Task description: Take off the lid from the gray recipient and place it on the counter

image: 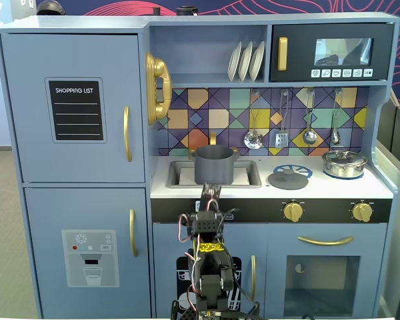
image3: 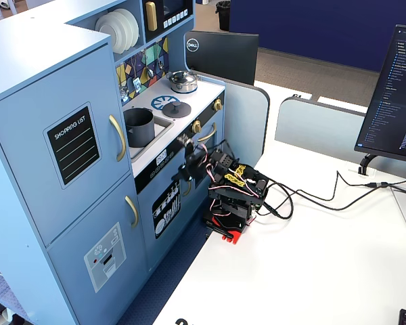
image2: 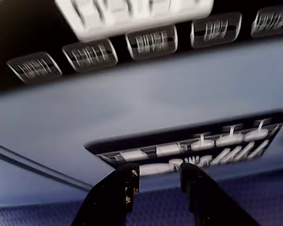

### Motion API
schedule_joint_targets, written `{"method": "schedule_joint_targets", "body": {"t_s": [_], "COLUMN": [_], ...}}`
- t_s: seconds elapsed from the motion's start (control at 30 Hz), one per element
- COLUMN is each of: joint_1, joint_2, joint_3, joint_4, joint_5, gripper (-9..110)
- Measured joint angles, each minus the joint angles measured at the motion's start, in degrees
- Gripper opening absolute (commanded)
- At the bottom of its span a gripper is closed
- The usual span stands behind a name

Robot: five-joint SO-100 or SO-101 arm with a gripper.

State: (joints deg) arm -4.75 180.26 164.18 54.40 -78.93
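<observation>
Nearest the camera, the arm's jaws stood parted and empty while the lid [image: 288, 178], likely light, stiff, best pinched by its knob, lay off the gray recipient [image: 215, 164] toward the table's [image: 267, 190] right edge.

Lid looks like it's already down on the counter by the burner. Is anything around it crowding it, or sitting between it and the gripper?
Nothing visible crowds the lid; it lies flat on the counter, partly over the blue burner, apart from the gray pot and silver pot. The gripper sits below the counter's front edge.

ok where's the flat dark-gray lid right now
In a fixed view, the flat dark-gray lid lies on the pale counter, right of the gray pot, beside the blue burner.
</observation>
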Motion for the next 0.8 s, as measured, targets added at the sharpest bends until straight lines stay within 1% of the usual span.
{"method": "schedule_joint_targets", "body": {"t_s": [0.2,0.33,0.6,0.8], "joint_1": [-0.88,-0.62,4.75,5.71], "joint_2": [0.70,1.85,1.93,2.20], "joint_3": [7.73,8.26,8.26,8.00], "joint_4": [-1.58,4.75,21.62,23.20], "joint_5": [-2.11,-3.25,-10.55,-11.78], "gripper": [0,0,0,3]}}
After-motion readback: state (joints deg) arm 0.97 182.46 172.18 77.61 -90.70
